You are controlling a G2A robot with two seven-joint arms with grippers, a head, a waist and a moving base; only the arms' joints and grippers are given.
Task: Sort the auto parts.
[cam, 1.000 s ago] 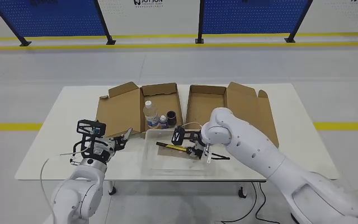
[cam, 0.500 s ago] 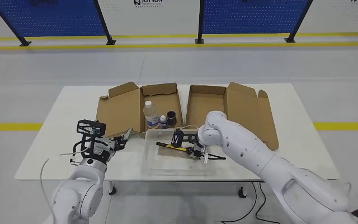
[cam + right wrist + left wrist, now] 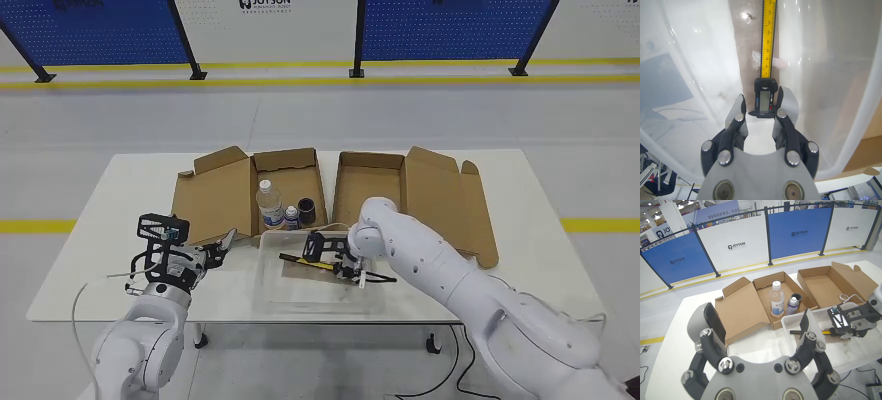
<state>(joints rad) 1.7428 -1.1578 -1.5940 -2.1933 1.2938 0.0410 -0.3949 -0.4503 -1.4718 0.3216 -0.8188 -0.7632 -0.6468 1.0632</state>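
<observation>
My left gripper [image 3: 757,313] hangs wide open over the table's [image 3: 130,210] left side, near the clear bin [image 3: 791,317]. In the bin lies a caliper [image 3: 767,37], with a black digital head and a yellow scale. Its long axis runs straight away from my right gripper [image 3: 761,96], whose part-open jaws straddle the head, not yet closed.

A white tabletop [image 3: 130,200] on a pale factory floor carries three containers. The left cardboard box [image 3: 215,200] and the right cardboard box [image 3: 365,190] sit side by side towards the far edge, both open with their lids folded out. A clear plastic bin [image 3: 270,280] lies at the near edge, just beside both boxes' front walls
</observation>
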